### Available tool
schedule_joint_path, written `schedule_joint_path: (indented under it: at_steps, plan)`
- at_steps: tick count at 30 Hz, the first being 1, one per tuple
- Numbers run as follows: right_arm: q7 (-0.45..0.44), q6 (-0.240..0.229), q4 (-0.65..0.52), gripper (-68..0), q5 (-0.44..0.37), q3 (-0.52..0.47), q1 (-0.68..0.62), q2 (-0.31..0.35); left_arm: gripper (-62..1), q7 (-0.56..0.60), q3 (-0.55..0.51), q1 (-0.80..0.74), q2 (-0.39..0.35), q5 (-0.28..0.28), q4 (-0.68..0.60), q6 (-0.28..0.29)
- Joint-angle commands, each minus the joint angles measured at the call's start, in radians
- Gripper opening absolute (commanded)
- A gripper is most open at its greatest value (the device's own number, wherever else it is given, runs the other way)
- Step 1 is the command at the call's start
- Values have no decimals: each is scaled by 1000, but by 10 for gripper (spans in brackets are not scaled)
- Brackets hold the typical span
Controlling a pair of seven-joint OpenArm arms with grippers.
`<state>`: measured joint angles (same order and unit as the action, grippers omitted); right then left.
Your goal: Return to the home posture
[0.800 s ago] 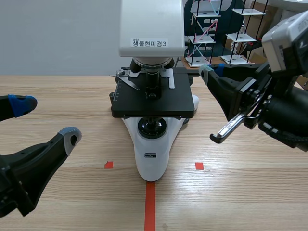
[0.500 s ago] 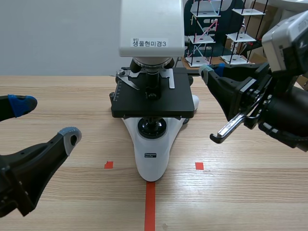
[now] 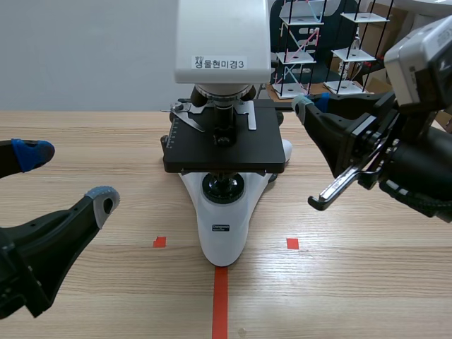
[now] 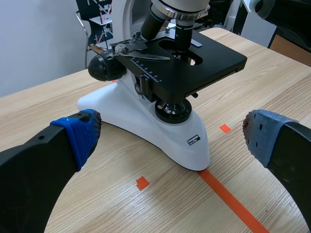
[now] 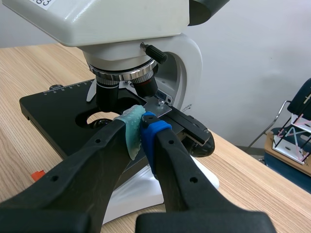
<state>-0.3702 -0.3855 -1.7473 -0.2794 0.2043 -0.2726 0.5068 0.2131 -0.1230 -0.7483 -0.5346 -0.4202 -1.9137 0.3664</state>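
Left fingers (image 3: 104,198) held wide apart, near left desk (image 3: 367,282) edge. Right fingers (image 5: 156,132) pressed together, empty, beside microscope (image 3: 222,152) set mid-desk.

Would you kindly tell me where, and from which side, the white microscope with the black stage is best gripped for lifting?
Probably the curved white arm at the back of the white microscope, approached from the robot's right. It looks like the one solid upright column. The flat black stage carries thin metal clips, with objective lenses close above it.
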Motion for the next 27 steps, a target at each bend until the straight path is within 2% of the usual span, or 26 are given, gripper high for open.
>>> schedule_joint_path:
  at_steps: [1, 9, 11, 13, 19, 27]
  plan:
    - [-21, 2, -16, -650, -11, 0, 9, 3, 6, 14, -1, -2, 2, -6, -11, -5]
    - [-21, 2, -16, -650, -11, 0, 7, 3, 6, 14, -1, -2, 2, -6, -11, -5]
    - [-20, 3, -16, -630, -11, 0, 3, 3, 6, 14, -1, -2, 2, -6, -11, -5]
    - [-17, 3, -16, -580, -11, -2, -8, 4, 6, 14, -1, -2, 2, -6, -11, -5]
    - [-19, 3, -37, -374, -12, -27, -88, 38, 6, 14, -1, -2, 2, -6, -11, -5]
    - [-22, 3, -108, -145, -34, -140, -263, 86, 6, 14, -1, -2, 2, -6, -11, -5]
